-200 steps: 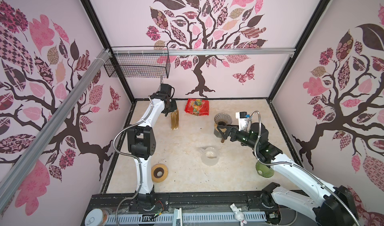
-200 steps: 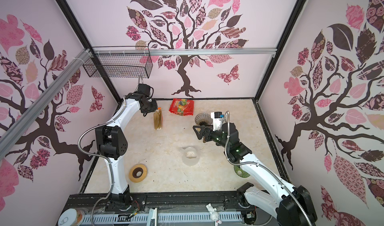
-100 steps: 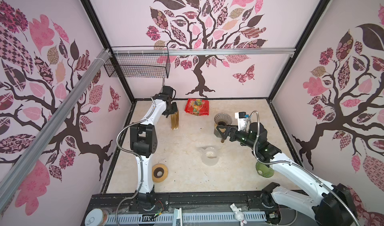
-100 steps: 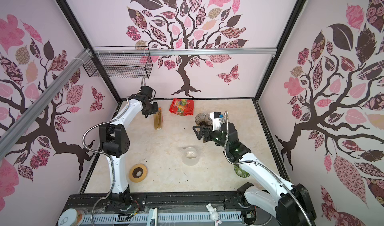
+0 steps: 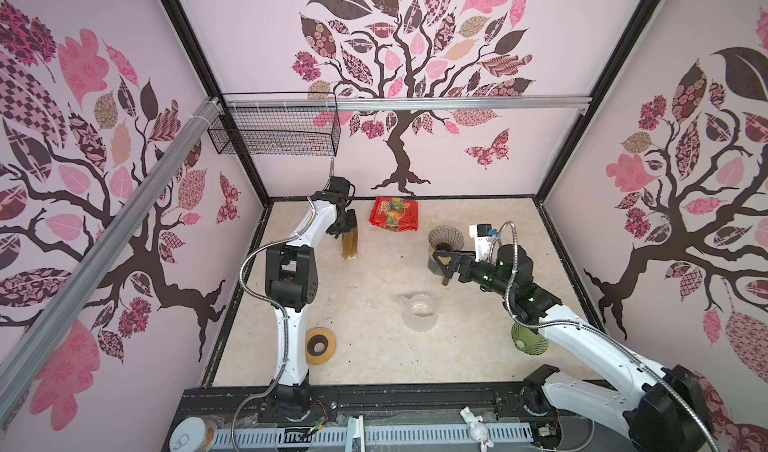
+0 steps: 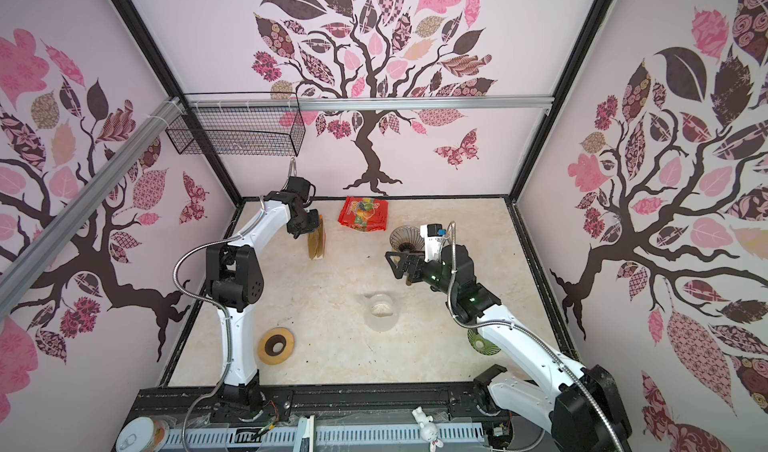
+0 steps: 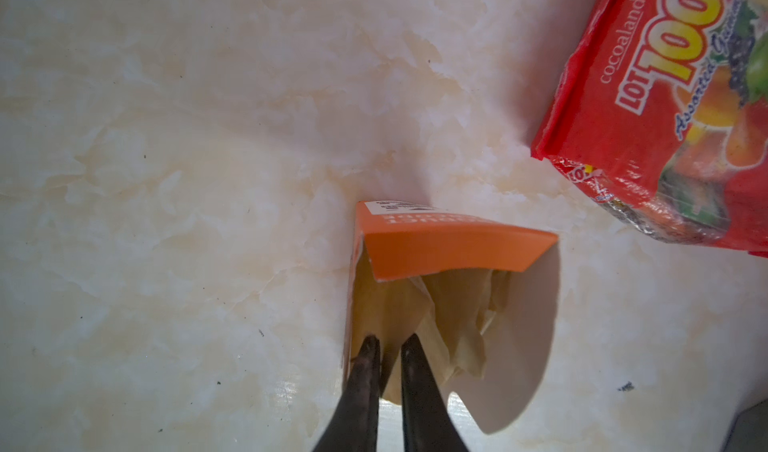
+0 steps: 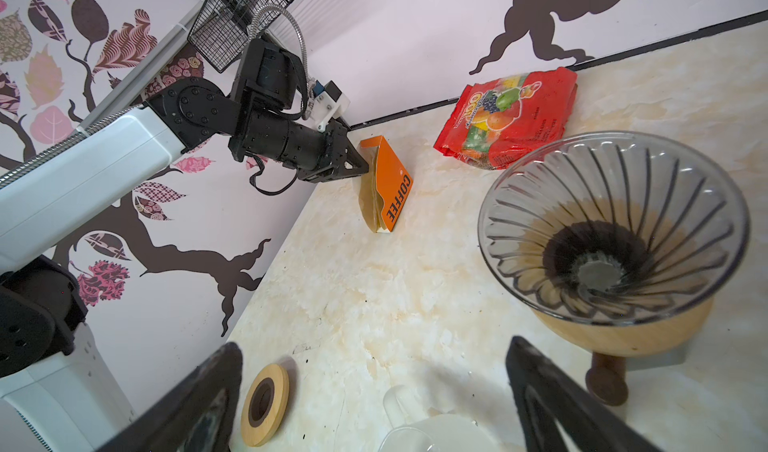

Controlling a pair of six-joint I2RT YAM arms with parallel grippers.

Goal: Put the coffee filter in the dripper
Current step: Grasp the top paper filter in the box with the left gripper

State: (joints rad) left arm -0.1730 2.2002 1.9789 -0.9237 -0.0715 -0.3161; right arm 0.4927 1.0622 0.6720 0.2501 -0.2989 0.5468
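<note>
Little change: left claw (image 7: 390,344) still pinching a coffee filter (image 7: 449,312) in its box (image 7: 449,246), back-left counter corner. Filter not yet lifted. Right claw (image 8: 374,344) spread beside the dripper (image 8: 615,229).

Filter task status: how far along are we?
Done: the left gripper is at the open box. In hand: its fingers look pinched on a filter, which sits inside the box. Left: pull it out, carry it over and seat it in the dripper, which is empty. The right gripper hangs open near it.
</note>
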